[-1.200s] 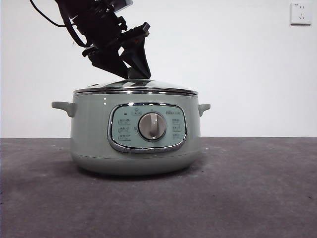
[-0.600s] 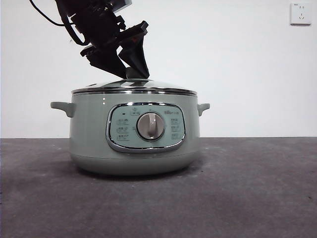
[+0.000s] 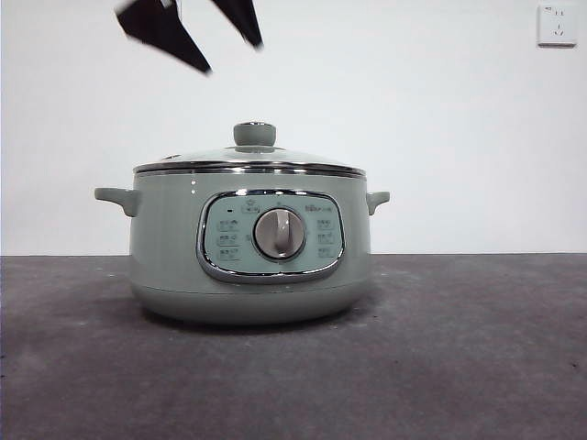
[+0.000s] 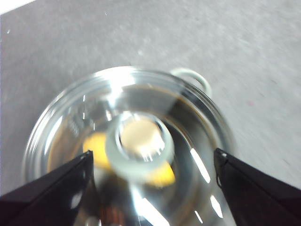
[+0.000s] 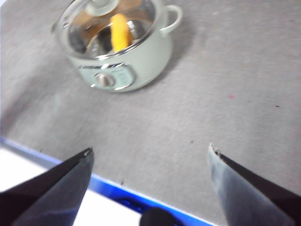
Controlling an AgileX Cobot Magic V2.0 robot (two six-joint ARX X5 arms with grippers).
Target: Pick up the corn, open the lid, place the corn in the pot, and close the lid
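Front view: one pot [image 3: 249, 261] sits mid-frame, one lid [image 3: 249, 161] closed on it; the left gripper [image 3: 220, 46] hangs upper left, jaws spread, empty. Left wrist view: one corn [image 4: 96, 148] lies under the glass. Right wrist view: right gripper [image 5: 149, 165] spread, empty, pot upper left.

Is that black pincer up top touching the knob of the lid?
Apart. In the front view the left pincer hangs open high above the lid, with bare white wall between its tips and the knob.
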